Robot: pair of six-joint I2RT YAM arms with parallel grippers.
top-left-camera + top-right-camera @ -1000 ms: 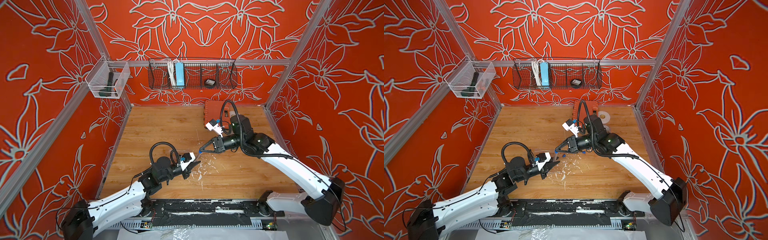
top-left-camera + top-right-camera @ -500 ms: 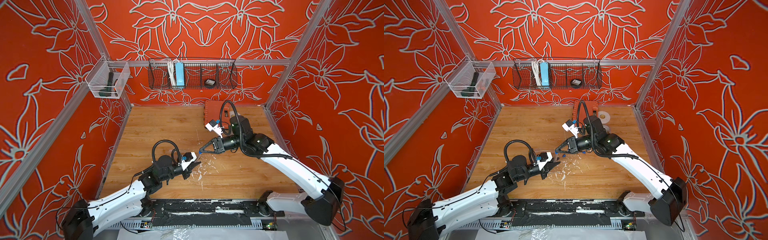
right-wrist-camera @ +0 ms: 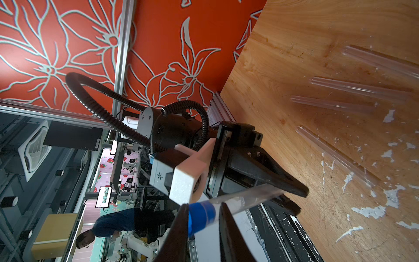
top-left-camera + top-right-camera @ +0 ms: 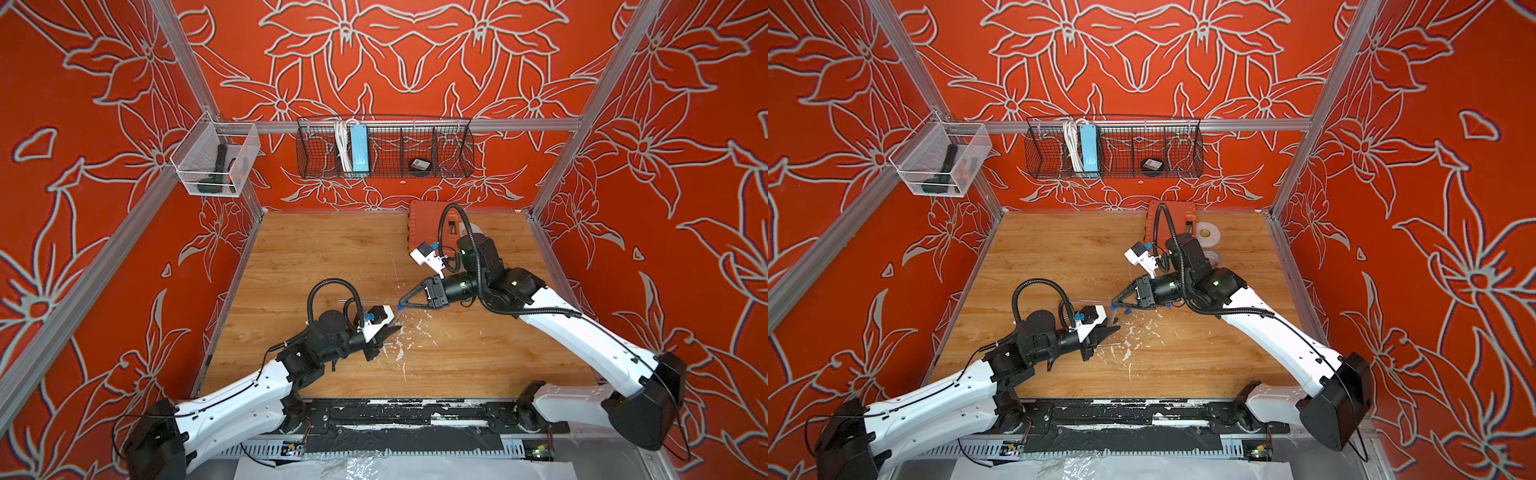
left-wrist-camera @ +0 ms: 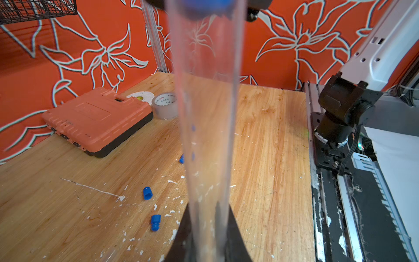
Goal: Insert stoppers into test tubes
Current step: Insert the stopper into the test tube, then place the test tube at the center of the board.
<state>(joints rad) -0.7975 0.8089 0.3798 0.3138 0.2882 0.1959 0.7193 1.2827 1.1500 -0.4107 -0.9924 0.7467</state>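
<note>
Right wrist view gives the clearest account: the right gripper (image 3: 204, 212) has its jaws narrowed onto a small bright blue plastic stopper (image 3: 200, 216). That stopper sits at the open mouth of a slim clear test tube (image 3: 244, 199). The left gripper (image 3: 294, 195) is clamped tight around the far part of that tube, holding it up off the pale wooden table (image 4: 332, 249).

In both top views the two grippers meet near the table's middle. The left arm reaches in from seven o'clock and the right arm from four o'clock. Four more clear tubes (image 3: 360, 89) lie on the wood at about nine o'clock of that meeting point. Four loose blue stoppers (image 5: 147, 193) lie at about three o'clock of it.

I judge the step in hand to be seating this plug in the held tube, early in the task. How deep the plug sits cannot be told. The next move calls for a straight push along the tube's axis while the left grip holds firm. A sideways shove could lever the thin tube out or crack it.
</note>
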